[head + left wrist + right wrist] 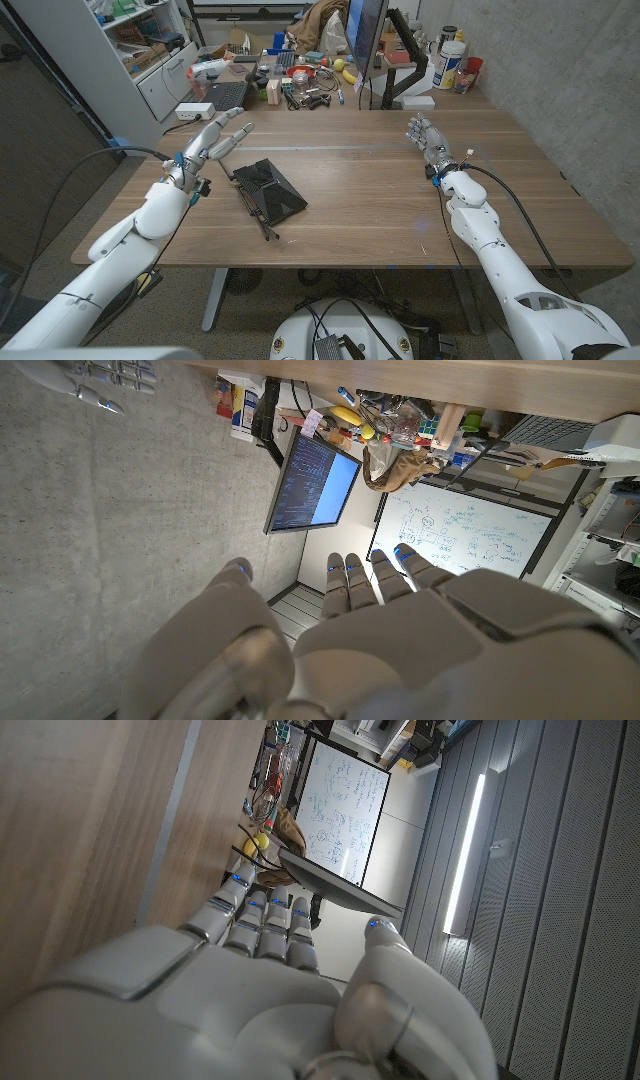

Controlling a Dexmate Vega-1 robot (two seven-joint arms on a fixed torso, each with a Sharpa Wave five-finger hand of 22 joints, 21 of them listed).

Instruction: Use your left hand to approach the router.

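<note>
The router [268, 189] is a flat black angular box with thin black antennas along its left side, lying on the wooden table [380, 200] left of centre. My left hand [215, 140] hovers just behind and to the left of it, fingers stretched out and apart, holding nothing. In the left wrist view the same hand [350, 630] points its straight fingers toward the far monitor. My right hand [428, 140] stands at the right side of the table, fingers extended and empty. It appears again in the right wrist view [250, 980] beside the wood.
Behind the table stand a monitor [366, 40] on an arm, a laptop [226, 95], a white power strip [194, 110], bottles [452, 65] and several small cluttered items. A white shelf unit [130, 50] stands at the back left. A concrete wall runs along the right.
</note>
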